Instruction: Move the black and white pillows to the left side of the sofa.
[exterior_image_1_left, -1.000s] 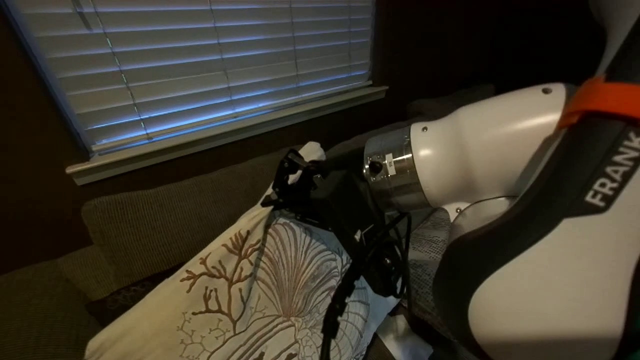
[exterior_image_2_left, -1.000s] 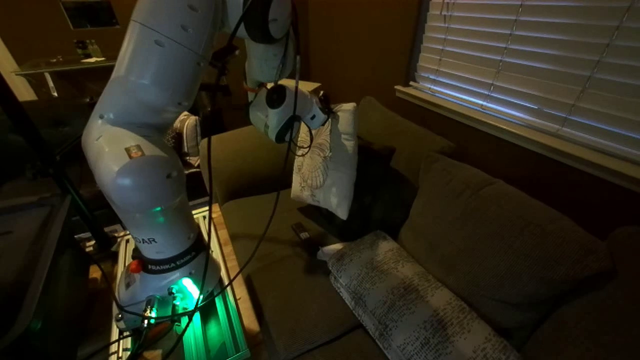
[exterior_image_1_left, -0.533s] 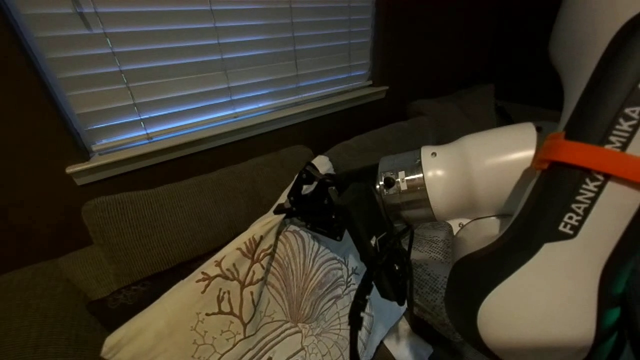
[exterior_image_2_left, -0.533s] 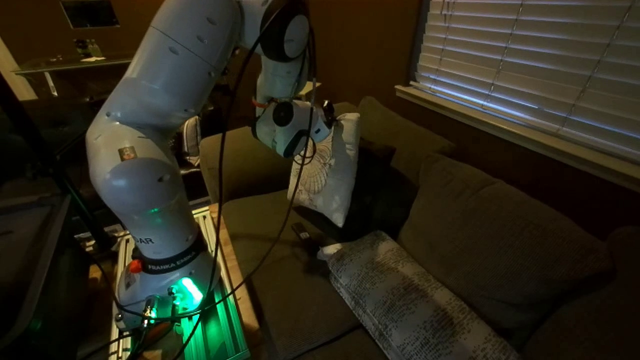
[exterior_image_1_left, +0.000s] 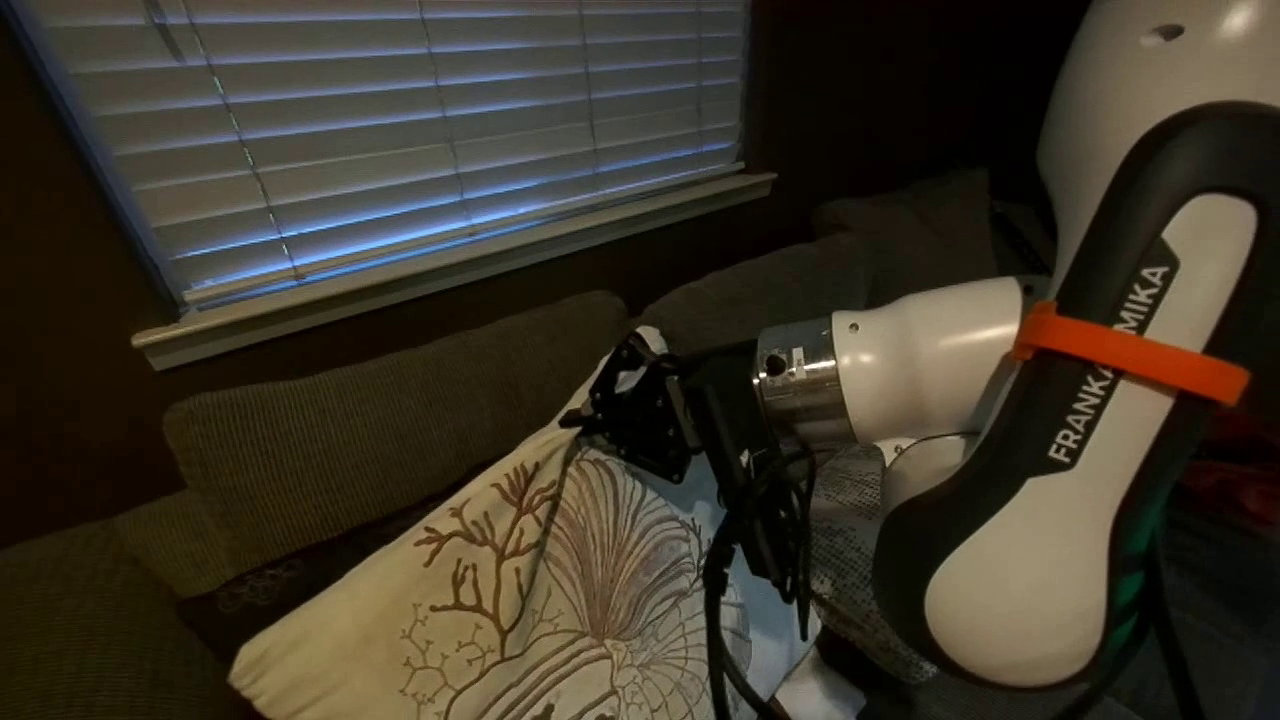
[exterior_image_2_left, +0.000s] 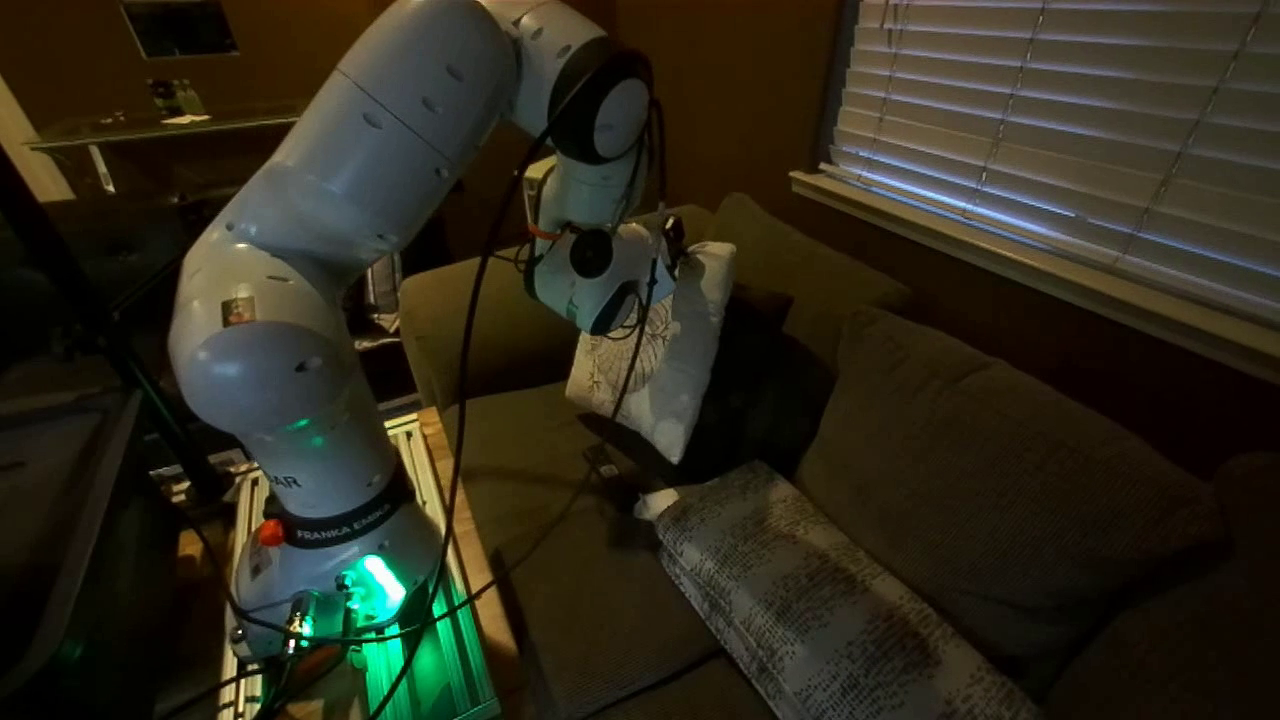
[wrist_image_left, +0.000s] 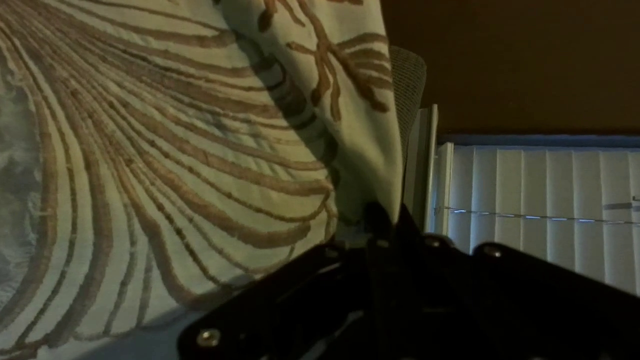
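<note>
Cream cloth, printed with brown branches: the white pillow (exterior_image_1_left: 560, 600) slants from my gripper (wrist_image_left: 394, 220), whose fingers pinch a narrow fold of its edge just below the top corner. That slim hold is my chief worry: weight could draw the cloth out, or let the whole square swing about one point. My slack cable (exterior_image_1_left: 713, 610) passes in front of the print and might drag the pillow askew once I release. In an exterior view, to the left and farther back, is a dark pillow (exterior_image_1_left: 265, 588) with a pale motif, which I take for the black one; pressing too deep could shove it aside. In an exterior view the white pillow's lower corner is above or on the far part of the sofa (exterior_image_2_left: 530, 440); which, I cannot tell, so I may drop it early or press too hard. Near that corner lies a small remote-like thing (exterior_image_2_left: 601, 461) that could get buried. Nearer, to the right, the grey-patterned pillow (exterior_image_2_left: 830, 600) might be nudged by a careless retreat.
</note>
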